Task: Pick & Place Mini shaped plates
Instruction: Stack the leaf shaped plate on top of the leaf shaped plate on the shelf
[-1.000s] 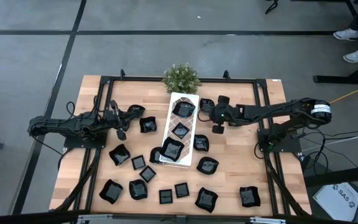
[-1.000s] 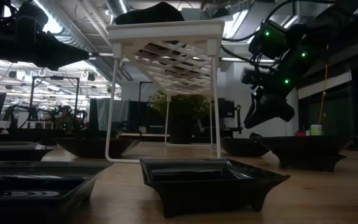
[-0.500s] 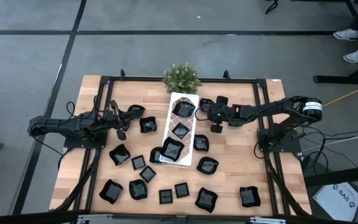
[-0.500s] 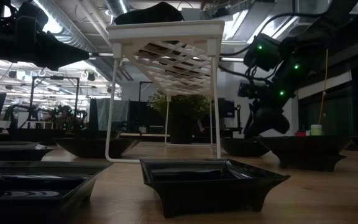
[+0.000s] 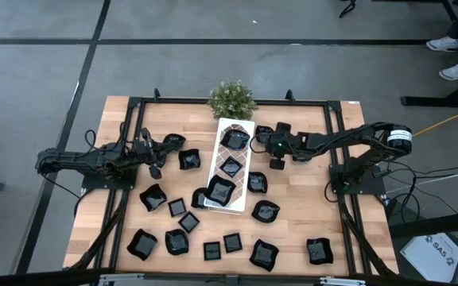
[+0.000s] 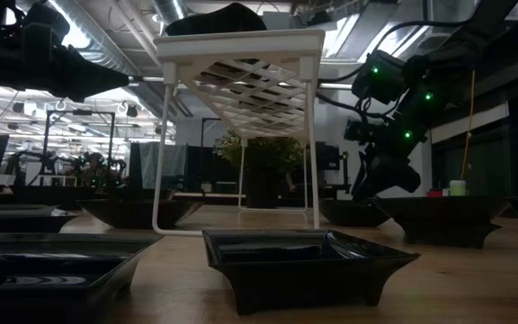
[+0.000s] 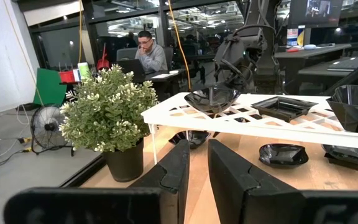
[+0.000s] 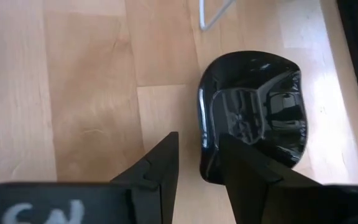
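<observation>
The small black plate (image 8: 253, 112) the right hand (image 8: 197, 165) is working at sits on the counter (image 8: 73, 81) just under that hand's tips, near the far end of the white tray (image 5: 233, 163) on its right side. One finger (image 8: 157, 165) stands outside the plate on bare wood, and the other is at the plate's near rim. The fingers are only a narrow gap apart; whether they are touching the rim I cannot tell, and they have hold of nothing. From above, this hand (image 5: 265, 143) is low beside the tray, whose top carries three black plates (image 5: 230, 167). More black plates (image 5: 213, 242) lie scattered over the near half of the counter. The left hand (image 5: 171, 141) waits on the other side of the tray, fingers nearly closed and empty, pointing at the tray's far end.
</observation>
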